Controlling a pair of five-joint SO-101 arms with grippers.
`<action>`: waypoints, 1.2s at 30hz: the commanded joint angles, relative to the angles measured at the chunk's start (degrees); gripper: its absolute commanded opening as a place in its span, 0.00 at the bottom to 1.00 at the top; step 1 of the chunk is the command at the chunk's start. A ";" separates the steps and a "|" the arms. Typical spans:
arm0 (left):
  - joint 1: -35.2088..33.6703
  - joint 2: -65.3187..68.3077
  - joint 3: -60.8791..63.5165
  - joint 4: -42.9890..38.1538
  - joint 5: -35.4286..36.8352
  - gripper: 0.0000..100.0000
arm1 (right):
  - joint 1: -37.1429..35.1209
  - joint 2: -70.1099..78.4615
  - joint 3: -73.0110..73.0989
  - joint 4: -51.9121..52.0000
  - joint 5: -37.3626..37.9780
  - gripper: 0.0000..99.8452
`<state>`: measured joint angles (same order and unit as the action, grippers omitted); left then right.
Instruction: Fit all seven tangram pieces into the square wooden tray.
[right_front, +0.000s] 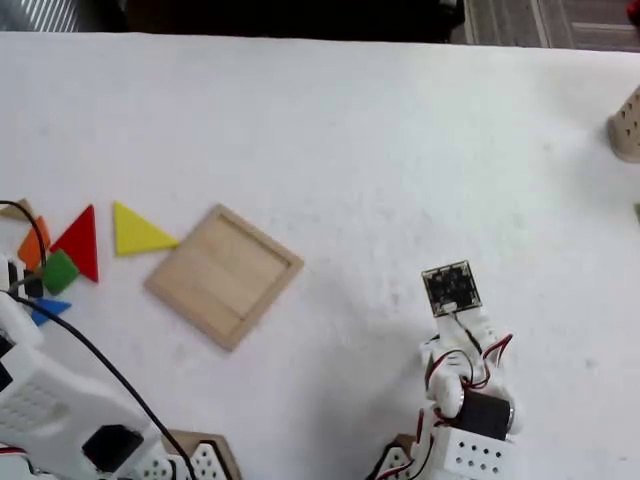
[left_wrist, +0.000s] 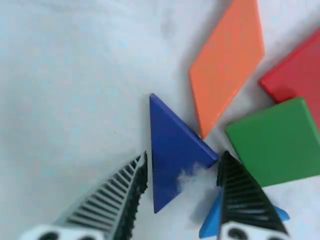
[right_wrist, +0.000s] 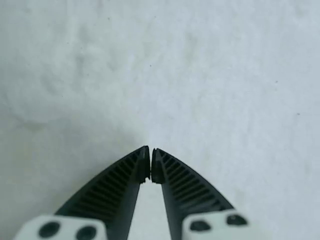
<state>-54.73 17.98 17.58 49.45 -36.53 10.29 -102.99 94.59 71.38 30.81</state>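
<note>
My white counter, evenly lit.
Beyond its far edge lies a dark strip; grey striped floor shows at one far corner.

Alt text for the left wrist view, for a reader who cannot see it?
The left gripper, open, has a finger on each side of a dark blue triangle lying on the white table. An orange parallelogram, a green square and a red piece lie close by.
</note>
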 joint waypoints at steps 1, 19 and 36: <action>1.19 0.57 1.76 -1.05 -0.09 0.24 | 0.84 -0.48 -0.62 0.31 0.88 0.02; 3.12 4.62 1.14 -0.70 9.67 0.16 | 0.84 -0.48 -0.62 0.31 0.88 0.02; 2.15 -8.04 1.49 4.13 26.29 0.27 | 0.84 -0.48 -0.62 0.40 0.88 0.02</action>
<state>-52.35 13.32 19.60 54.46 -14.90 10.29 -102.99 94.59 71.38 30.81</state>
